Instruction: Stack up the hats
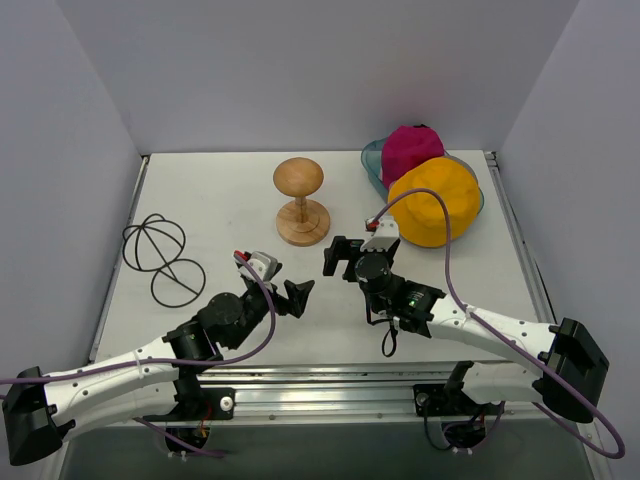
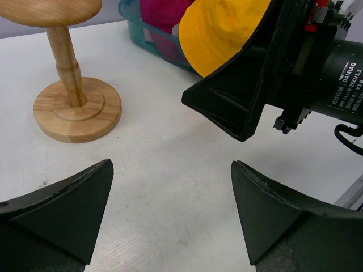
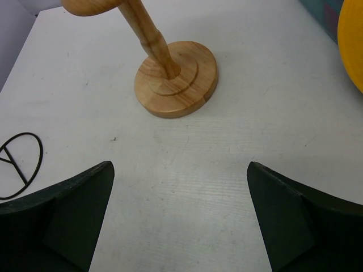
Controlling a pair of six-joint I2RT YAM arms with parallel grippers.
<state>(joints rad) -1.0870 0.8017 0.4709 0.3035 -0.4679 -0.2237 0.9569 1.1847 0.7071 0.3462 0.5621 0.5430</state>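
Two hats lie piled at the back right of the table. The mustard yellow hat (image 1: 432, 200) (image 2: 221, 31) is nearest, with the magenta cap (image 1: 412, 150) (image 2: 164, 12) behind it. Both rest in a teal plastic basket. An edge of the yellow hat (image 3: 353, 45) shows in the right wrist view. My left gripper (image 1: 288, 290) (image 2: 170, 209) hovers open over bare table near the middle. My right gripper (image 1: 340, 255) (image 3: 178, 209) is open too, just right of it and facing the wooden stand. Neither holds anything.
A round-topped wooden stand (image 1: 300, 200) (image 2: 74, 107) (image 3: 173, 79) is upright at the centre back. A black wire-frame stand (image 1: 160, 255) (image 3: 20, 164) lies on the left side. In the left wrist view, the right gripper's black body (image 2: 255, 90) fills the space close ahead on the right.
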